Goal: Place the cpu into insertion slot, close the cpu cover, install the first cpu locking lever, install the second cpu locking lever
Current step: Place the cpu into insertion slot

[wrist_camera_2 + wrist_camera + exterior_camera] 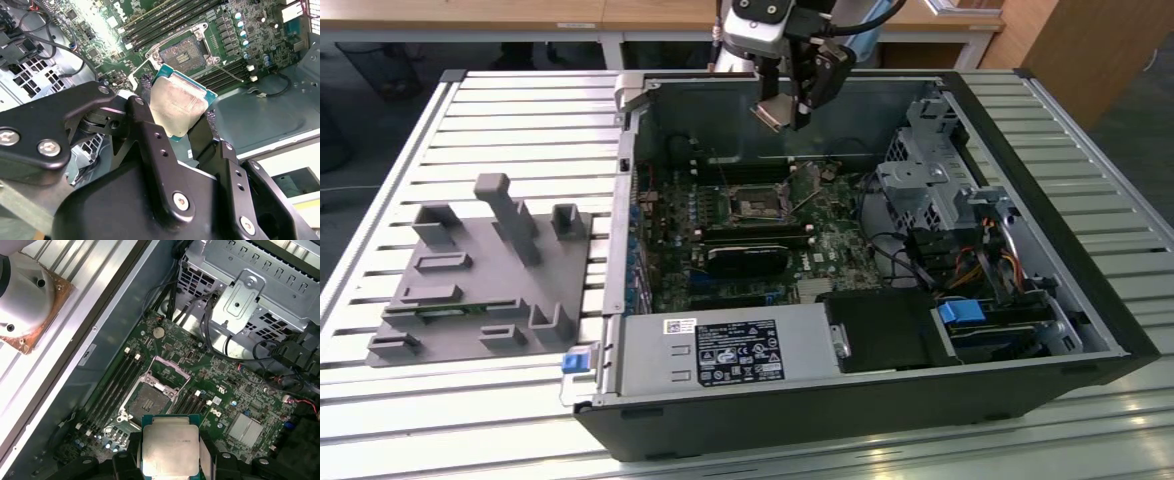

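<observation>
The gripper (pixel 785 116) clamps the cpu (pixel 170 446) by its edges, well above the open insertion slot (pixel 148 402), near the computer case's far wall (pixel 707 120).

The black label (pixel 736 355) on the power supply (pixel 647 362) and a faint mark on the cpu (pixel 170 447) carry print, none of it legible.

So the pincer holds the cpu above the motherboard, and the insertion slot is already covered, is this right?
Not quite: the insertion slot is uncovered; the first wrist view shows its dark centre bare. As you said, the pincer holds the cpu above the motherboard.
</observation>
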Action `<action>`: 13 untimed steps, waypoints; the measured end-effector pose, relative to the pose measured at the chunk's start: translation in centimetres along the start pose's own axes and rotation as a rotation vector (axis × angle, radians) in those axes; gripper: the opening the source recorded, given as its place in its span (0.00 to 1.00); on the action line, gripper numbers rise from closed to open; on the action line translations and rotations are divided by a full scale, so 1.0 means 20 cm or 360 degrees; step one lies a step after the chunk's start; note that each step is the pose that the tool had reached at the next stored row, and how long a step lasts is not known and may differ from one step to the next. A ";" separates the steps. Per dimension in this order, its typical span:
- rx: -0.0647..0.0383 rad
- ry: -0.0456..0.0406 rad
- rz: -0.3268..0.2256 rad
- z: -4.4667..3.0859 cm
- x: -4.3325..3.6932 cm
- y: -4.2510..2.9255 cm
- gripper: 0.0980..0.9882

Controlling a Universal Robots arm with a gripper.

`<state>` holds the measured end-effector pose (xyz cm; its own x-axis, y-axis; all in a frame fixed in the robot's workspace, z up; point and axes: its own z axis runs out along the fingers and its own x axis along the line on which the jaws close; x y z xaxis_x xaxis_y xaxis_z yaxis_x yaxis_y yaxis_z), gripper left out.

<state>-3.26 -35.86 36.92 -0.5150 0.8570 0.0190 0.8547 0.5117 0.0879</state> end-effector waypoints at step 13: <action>-0.0001 -0.0005 0.0055 0.001 0.000 0.000 0.50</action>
<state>-3.26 -35.86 36.91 -0.4852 0.8742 0.0190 0.8718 0.4819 0.0879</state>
